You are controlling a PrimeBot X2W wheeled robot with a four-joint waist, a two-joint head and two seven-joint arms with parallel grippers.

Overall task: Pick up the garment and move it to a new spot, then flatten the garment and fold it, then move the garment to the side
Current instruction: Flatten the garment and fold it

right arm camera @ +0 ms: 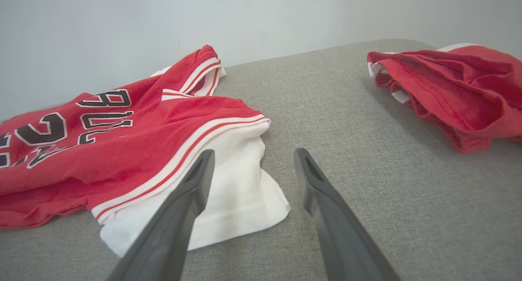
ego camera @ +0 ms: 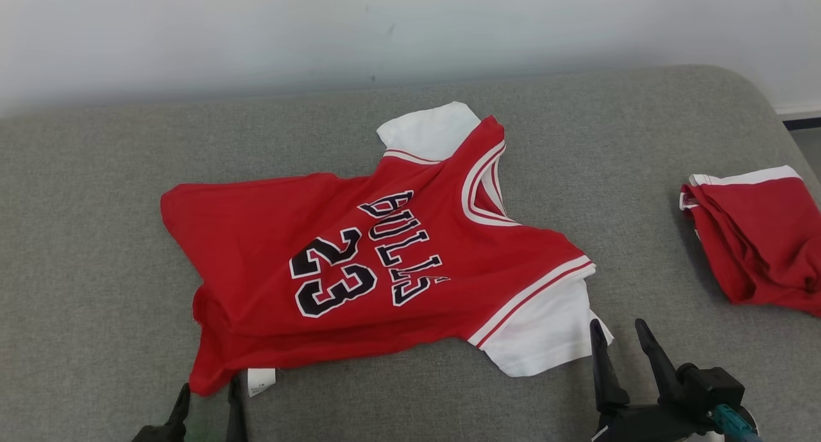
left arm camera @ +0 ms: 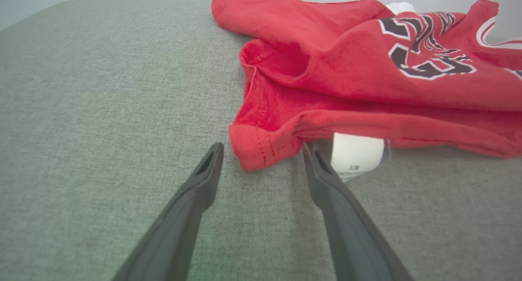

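Partly, the left gripper is cut off in the head view, and the print on the care label is too small to be read. Both grippers are held low by the near edge of the surface, jaws spread, nothing grasped: the hem corner of the garment is flanked by the left, and the right gripper is set beside its white sleeve. "BULLS" and "23" are printed on the garment, spread mid-surface.

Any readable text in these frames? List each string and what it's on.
"BULLS": black letters on the red jersey, across its chest.
"23": black number next to it, same jersey.
White tag at the jersey's hem: print too small to read.
Folded red garment: nothing readable.
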